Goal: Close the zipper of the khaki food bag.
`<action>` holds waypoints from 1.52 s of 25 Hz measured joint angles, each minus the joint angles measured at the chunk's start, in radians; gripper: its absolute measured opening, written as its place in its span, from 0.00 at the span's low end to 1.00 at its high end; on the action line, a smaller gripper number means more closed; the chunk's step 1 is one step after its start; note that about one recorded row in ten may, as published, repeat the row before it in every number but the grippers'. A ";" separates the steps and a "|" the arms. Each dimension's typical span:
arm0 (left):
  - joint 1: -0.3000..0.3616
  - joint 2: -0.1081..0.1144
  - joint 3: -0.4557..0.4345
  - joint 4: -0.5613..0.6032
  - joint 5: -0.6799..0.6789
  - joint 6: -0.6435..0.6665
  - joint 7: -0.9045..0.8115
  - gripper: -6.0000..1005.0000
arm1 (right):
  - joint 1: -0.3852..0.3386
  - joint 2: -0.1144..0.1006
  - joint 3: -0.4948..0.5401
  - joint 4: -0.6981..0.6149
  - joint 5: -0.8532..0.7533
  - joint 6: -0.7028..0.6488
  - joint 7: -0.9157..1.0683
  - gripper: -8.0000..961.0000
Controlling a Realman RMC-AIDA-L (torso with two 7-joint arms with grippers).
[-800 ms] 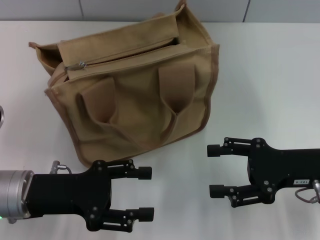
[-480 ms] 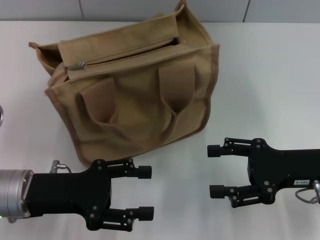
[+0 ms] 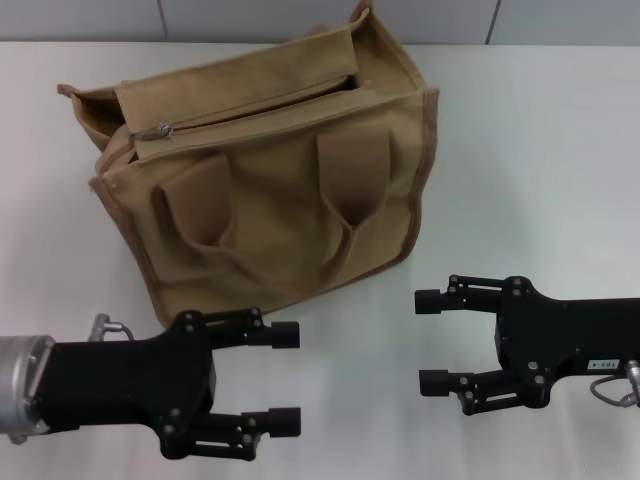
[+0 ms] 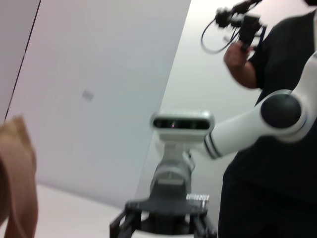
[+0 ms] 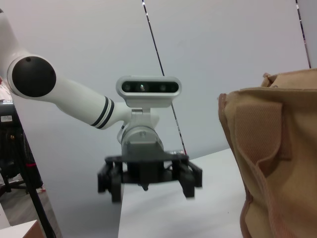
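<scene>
White worktop (image 3: 520,150) meets a pale panelled wall at its far edge. Toward the far left sits the khaki food bag (image 3: 270,190), its zipper (image 3: 250,105) gaping, silver pull at the left end. Near the front edge, left gripper (image 3: 290,378) and right gripper (image 3: 428,340) hover wide open, empty

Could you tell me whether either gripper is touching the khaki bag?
No: left gripper and right gripper sit open on the near side of the khaki food bag.

left end effector (image 3: 287,380): black, silver wrist | right end effector (image 3: 430,341): black, screws
</scene>
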 joint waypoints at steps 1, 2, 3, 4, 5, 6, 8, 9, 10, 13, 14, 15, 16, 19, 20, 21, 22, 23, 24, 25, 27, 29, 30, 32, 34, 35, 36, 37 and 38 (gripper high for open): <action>0.000 0.000 -0.016 0.001 0.000 0.020 0.001 0.76 | 0.000 0.000 0.000 0.000 0.000 0.000 0.000 0.87; 0.000 0.000 -0.016 0.001 0.000 0.020 0.001 0.76 | 0.000 0.000 0.000 0.000 0.000 0.000 0.000 0.87; 0.000 0.000 -0.016 0.001 0.000 0.020 0.001 0.76 | 0.000 0.000 0.000 0.000 0.000 0.000 0.000 0.87; -0.004 -0.008 -0.066 0.002 0.000 0.053 0.002 0.76 | -0.001 0.000 0.000 0.000 0.000 0.000 -0.002 0.87; -0.006 -0.012 -0.077 0.002 -0.001 0.055 0.002 0.76 | -0.001 0.000 0.000 0.000 0.000 0.001 -0.006 0.87; -0.006 -0.012 -0.077 0.002 -0.001 0.055 0.002 0.76 | -0.001 0.000 0.000 0.000 0.000 0.001 -0.006 0.87; -0.009 -0.022 -0.095 0.002 -0.011 0.056 0.002 0.75 | -0.001 0.000 0.000 0.001 0.000 0.002 -0.011 0.87; -0.010 -0.027 -0.105 0.003 -0.025 0.058 0.003 0.75 | -0.001 0.000 0.000 0.001 0.000 0.003 -0.012 0.87; -0.009 -0.030 -0.110 0.003 -0.040 0.059 0.004 0.75 | -0.001 0.000 0.000 0.001 0.000 0.004 -0.012 0.87; -0.002 -0.044 -0.114 -0.006 -0.179 0.068 0.040 0.75 | -0.002 0.000 0.000 0.002 0.000 0.011 -0.012 0.87; -0.002 -0.044 -0.114 -0.006 -0.179 0.068 0.040 0.75 | -0.002 0.000 0.000 0.002 0.000 0.011 -0.012 0.87; -0.002 -0.044 -0.114 -0.006 -0.179 0.068 0.040 0.75 | -0.002 0.000 0.000 0.002 0.000 0.011 -0.012 0.87; -0.002 -0.045 -0.112 -0.011 -0.217 0.070 0.048 0.75 | -0.001 0.000 0.000 0.002 0.000 0.011 -0.012 0.87; 0.002 -0.049 -0.109 -0.052 -0.405 0.073 0.094 0.74 | 0.001 0.000 0.000 0.002 0.000 0.011 -0.012 0.87; 0.007 -0.048 -0.111 -0.060 -0.443 0.073 0.107 0.74 | 0.000 0.000 0.000 0.002 0.000 0.011 -0.012 0.87; 0.018 -0.046 -0.119 -0.062 -0.478 0.071 0.115 0.74 | 0.000 0.000 0.000 0.002 0.000 0.011 -0.012 0.87; 0.039 -0.043 -0.133 -0.061 -0.531 0.068 0.125 0.74 | -0.001 0.000 0.000 0.002 0.000 0.011 -0.012 0.87; 0.039 -0.043 -0.133 -0.061 -0.531 0.068 0.125 0.74 | -0.001 0.000 0.000 0.002 0.000 0.011 -0.012 0.87; 0.055 -0.041 -0.146 -0.056 -0.560 0.066 0.130 0.74 | -0.002 0.000 0.000 0.002 0.000 0.011 -0.012 0.88; 0.083 -0.030 -0.178 -0.047 -0.579 0.058 0.139 0.74 | -0.002 0.000 0.000 0.002 0.000 0.011 -0.012 0.87; 0.111 -0.006 -0.203 -0.042 -0.579 0.037 0.146 0.74 | -0.003 0.000 0.001 0.002 0.000 0.011 -0.012 0.87; 0.121 0.008 -0.206 -0.042 -0.576 0.022 0.147 0.73 | -0.003 0.000 0.001 0.002 0.000 0.011 -0.012 0.87; 0.143 0.038 -0.208 -0.043 -0.562 -0.023 0.148 0.73 | -0.003 0.000 0.002 0.002 0.000 0.011 -0.012 0.87; 0.165 0.067 -0.208 -0.044 -0.539 -0.080 0.149 0.73 | -0.003 0.000 0.002 0.001 0.000 0.011 -0.012 0.87; 0.182 0.084 -0.208 -0.043 -0.504 -0.133 0.154 0.73 | -0.003 0.000 0.002 0.002 0.000 0.011 -0.012 0.87; 0.190 0.090 -0.208 -0.041 -0.477 -0.164 0.163 0.73 | -0.003 0.000 0.002 0.002 0.000 0.011 -0.012 0.87; 0.190 0.090 -0.208 -0.041 -0.477 -0.164 0.163 0.73 | -0.003 0.000 0.002 0.002 0.000 0.011 -0.012 0.87; 0.194 0.095 -0.208 -0.041 -0.435 -0.198 0.178 0.73 | -0.003 0.000 0.002 0.002 0.000 0.012 -0.012 0.87; 0.194 0.095 -0.208 -0.041 -0.435 -0.198 0.178 0.72 | -0.003 0.000 0.002 0.002 0.000 0.012 -0.012 0.87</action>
